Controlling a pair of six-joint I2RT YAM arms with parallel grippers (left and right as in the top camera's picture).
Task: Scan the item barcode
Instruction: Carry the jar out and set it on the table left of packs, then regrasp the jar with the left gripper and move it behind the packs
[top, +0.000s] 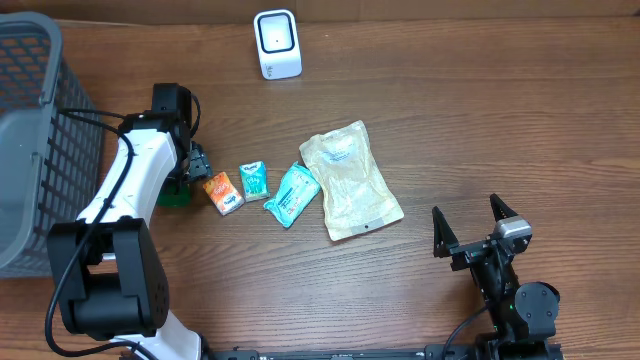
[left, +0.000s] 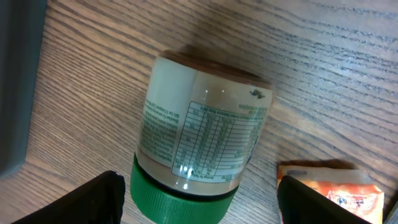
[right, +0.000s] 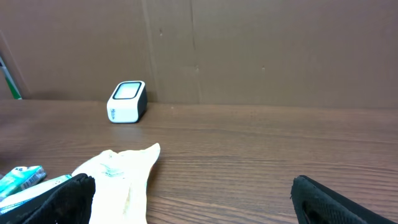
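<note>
- Jar (left: 202, 124) — lid (left: 177, 200) cut off by frame edge, label print unreadable.
- Left gripper (left: 199, 185) spread wide at lid end, nothing gripped.
- Right gripper (top: 468, 218) spread wide — nothing held.

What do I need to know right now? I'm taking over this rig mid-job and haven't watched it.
Left gripper: open, fingers either side of the green-lidded jar, not gripping. The jar lies on its side on the table beside the orange packet.
Right gripper: open, empty, at the near right.
Scanner: far edge, nothing in front of it.
Two teal packets and a beige pouch lie mid-table.
Done: no scan evident.
Left: grasp an item and show its barcode to the scanner.
</note>
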